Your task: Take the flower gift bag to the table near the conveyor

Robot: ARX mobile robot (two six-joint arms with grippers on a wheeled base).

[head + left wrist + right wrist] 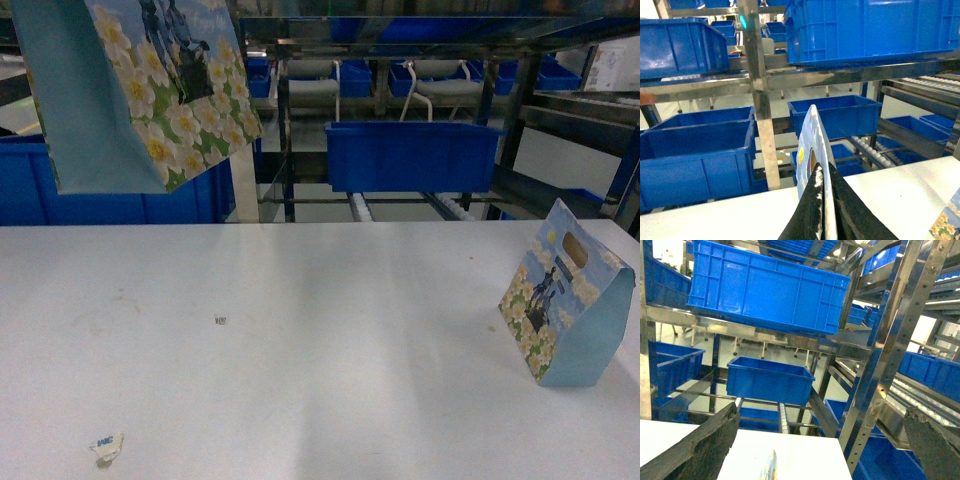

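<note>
A flower gift bag (150, 90), light blue with white blossoms, hangs in the air at the upper left, above the white table (320, 350) and in front of the conveyor (400, 205). My left gripper (823, 170) is shut on that bag's thin top edge (814, 135); it is out of the head view. A second flower gift bag (565, 310) stands on the table at the right, tilted. My right gripper (822, 410) hangs open above it, and the bag's top edge (767, 467) shows below, untouched.
Blue plastic bins (412, 155) sit on the steel racking behind the table's far edge, with roller lanes (867, 147) between them. A steel upright (885, 365) rises close to the right gripper. A paper scrap (107, 447) and a tiny speck (221, 320) lie on the table.
</note>
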